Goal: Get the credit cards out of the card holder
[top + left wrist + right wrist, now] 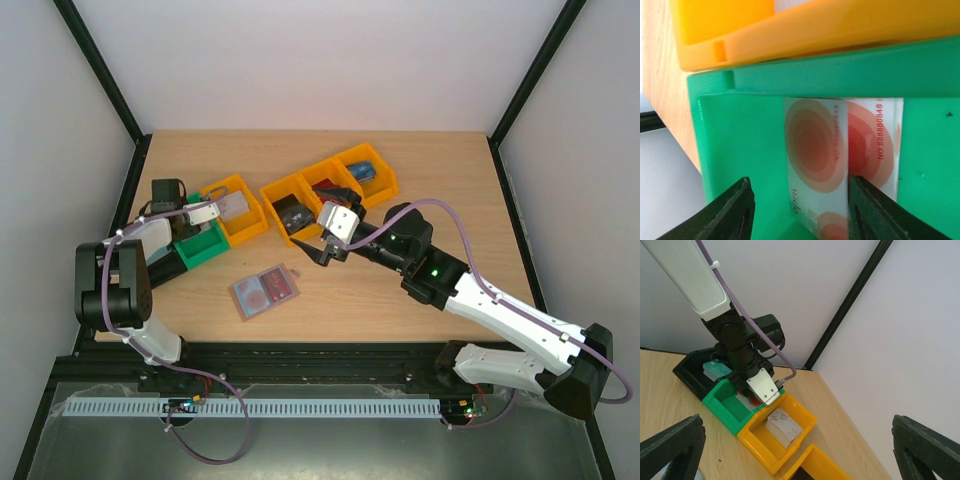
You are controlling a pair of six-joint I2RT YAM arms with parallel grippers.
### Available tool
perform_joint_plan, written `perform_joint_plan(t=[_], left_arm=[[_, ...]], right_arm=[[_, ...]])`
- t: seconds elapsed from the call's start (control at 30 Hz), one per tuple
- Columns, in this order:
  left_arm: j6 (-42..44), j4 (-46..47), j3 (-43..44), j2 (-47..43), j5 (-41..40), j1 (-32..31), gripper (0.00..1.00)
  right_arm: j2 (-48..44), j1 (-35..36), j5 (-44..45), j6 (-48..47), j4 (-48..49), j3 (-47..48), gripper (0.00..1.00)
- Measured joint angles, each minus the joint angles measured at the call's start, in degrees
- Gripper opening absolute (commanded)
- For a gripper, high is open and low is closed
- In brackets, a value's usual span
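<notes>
Pale blue lining faces up where the card holder lies spread open on the bench, in the bare stretch in front of the bins and between the two arms. At least one reddish card shows in its pocket, so I judge the task only partly done. Lying flat and open like this, its pockets can be reached from above. Off to its left, the green bin appears to serve as the drop place: the left wrist view shows two cards on its floor, side by side, a white one with orange rings and a redder one, both pushed up against the far wall. The left end effector hangs right over them, released. Its jaws stand apart: the left finger is well clear of the white card, the right one sits over the seam between the two, and nothing is pinched. An orange bin touches the green one on its far side. The right end effector hovers near the row of orange bins, jaws spread wide and empty, tilted up and away from the bench. It seems parked clear of the holder.
</notes>
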Motion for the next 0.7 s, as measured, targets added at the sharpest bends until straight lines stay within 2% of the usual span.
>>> perform_joint_plan(t=[0.07, 0.2, 0.43, 0.57, 0.7], left_arm=[[-0.1, -1.0, 0.1, 0.0, 0.4, 0.0, 0.65], [-1.0, -5.1, 2.2, 0.0, 1.9, 0.6, 0.73], [-5.7, -12.3, 10.1, -2.2, 6.4, 1.3, 0.75], [-15.0, -17.3, 15.3, -6.5, 11.6, 1.3, 0.74], [-31.1, -24.0, 19.7, -14.1, 20.0, 1.2, 0.73]], right_arm=[[0.0, 0.0, -0.2, -0.1, -0.1, 0.0, 0.99], [0.0, 0.0, -0.4, -0.1, -0.5, 0.0, 0.99], [0.1, 0.0, 0.0, 1.7, -1.4, 0.8, 0.99], [3.5, 0.0, 3.2, 8.4, -1.6, 5.4, 0.99], [14.0, 0.0, 6.3, 20.8, -2.8, 12.8, 0.99]])
